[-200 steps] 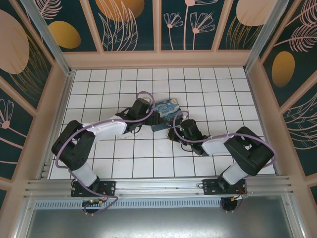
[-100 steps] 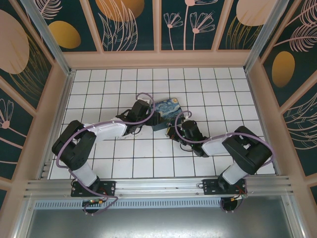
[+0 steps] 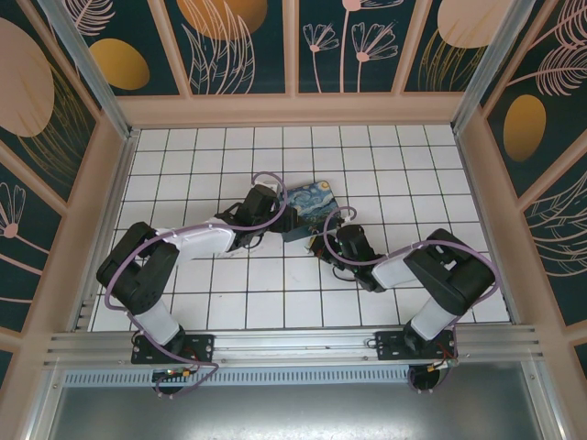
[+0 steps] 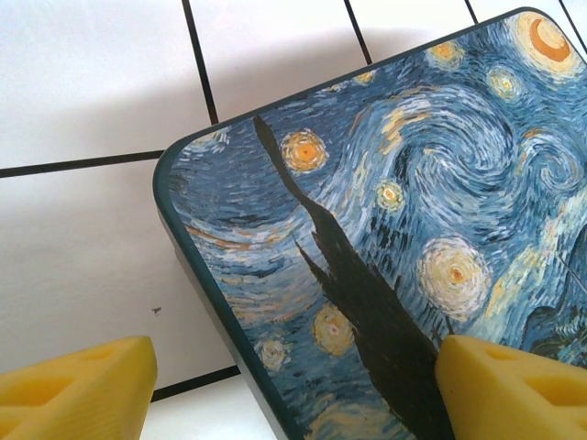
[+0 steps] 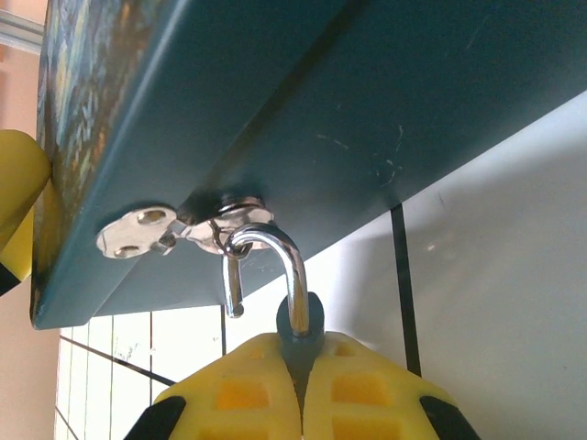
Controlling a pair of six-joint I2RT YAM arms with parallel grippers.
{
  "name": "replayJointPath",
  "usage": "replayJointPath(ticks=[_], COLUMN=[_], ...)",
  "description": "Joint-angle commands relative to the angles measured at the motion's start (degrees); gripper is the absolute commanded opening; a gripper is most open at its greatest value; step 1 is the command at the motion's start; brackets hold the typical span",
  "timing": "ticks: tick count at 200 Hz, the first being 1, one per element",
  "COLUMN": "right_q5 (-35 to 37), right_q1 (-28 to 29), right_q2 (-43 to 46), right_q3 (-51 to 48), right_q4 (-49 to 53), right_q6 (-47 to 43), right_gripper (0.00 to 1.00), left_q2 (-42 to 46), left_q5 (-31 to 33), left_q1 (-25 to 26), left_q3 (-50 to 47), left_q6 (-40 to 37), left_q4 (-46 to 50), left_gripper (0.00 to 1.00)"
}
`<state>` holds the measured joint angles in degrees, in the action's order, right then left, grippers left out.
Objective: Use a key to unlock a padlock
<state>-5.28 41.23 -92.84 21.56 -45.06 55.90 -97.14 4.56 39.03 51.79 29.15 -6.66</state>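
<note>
Near the middle of the white tiled floor point(image 3: 229, 302), the right gripper point(image 5: 301, 356) has its two yellow plastic fingers point(image 5: 234, 385) pressed together on the small blue-bodied padlock point(image 5: 300, 318). Only a sliver of the blue body shows in the seam between them. The padlock's curved silvery metal shackle point(image 5: 268, 236) rises from the body. One leg runs down into the body, while the other ends free in the air just beside it, so the lock stands undone. The shackle is hooked through a small metal ring on the dark teal side wall of the flat, starry-night printed box point(image 5: 385, 110). A flat silvery metal tab point(image 5: 136, 234) with small holes lies against the same wall, touching that ring. Whether it is the key cannot be told.

Farther on, the left gripper point(image 4: 293, 399) is spread wide across the box's rounded corner, one yellow finger above the tiles and the other above the printed lid. It grasps nothing visibly.
</note>
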Motion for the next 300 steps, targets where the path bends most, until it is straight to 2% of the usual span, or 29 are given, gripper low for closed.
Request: replayJointPath(ticks=[1,64,101,137,176,201,218,236,273,300], right_q5=[1.58,2.99,1.10,-4.16,-12.26,-19.01,-20.80,-21.35,-21.86,-21.47], right_q1=[-0.52,-3.80,-6.82,-9.58,-19.80,-25.12,-25.26,-25.08,-24.90,-23.90], right_q2=[0.45,1.02,1.34,0.61,-3.72,-6.53,-7.25,-6.34,-3.54,-1.02], right_q3=[-0.57,1.29,2.82,7.97,14.97,18.58,22.36,22.40,17.03,12.26], right_q4=[-2.60,-3.27,-3.78,2.95,12.41,14.42,18.89,19.31,15.43,12.89], right_q6=[0.27,1.61,0.37,-5.04,-12.61,-14.75,-17.65,-18.20,-16.79,-16.09], right_gripper=[0.00,0.00,0.00,0.00,0.00,0.00,0.00,0.00,0.00,0.00], left_q2=[-4.38,-5.94,-7.12,-8.67,-10.01,-10.88,-11.02,-10.70,-10.66,-9.76], left_q5=[0.89,-0.04,-0.87,-1.31,-1.85,-2.24,-2.03,-1.66,-1.33,-0.50], left_q1=[0.35,0.32,0.27,0.34,0.35,0.31,0.35,0.27,0.33,0.26], left_q3=[-3.10,-3.30,-3.19,-2.51,-2.18,-1.79,-1.41,-1.11,0.67,1.42], left_q6=[-1.26,-1.54,-1.89,-2.32,-2.49,-2.52,-2.50,-2.59,-3.06,-3.05], left_q4=[9.99,10.08,10.39,11.18,11.36,11.51,11.61,11.85,12.88,13.72], left_gripper=[0.80,0.74,0.71,0.68,0.67,0.66,0.66,0.66,0.67,0.72])
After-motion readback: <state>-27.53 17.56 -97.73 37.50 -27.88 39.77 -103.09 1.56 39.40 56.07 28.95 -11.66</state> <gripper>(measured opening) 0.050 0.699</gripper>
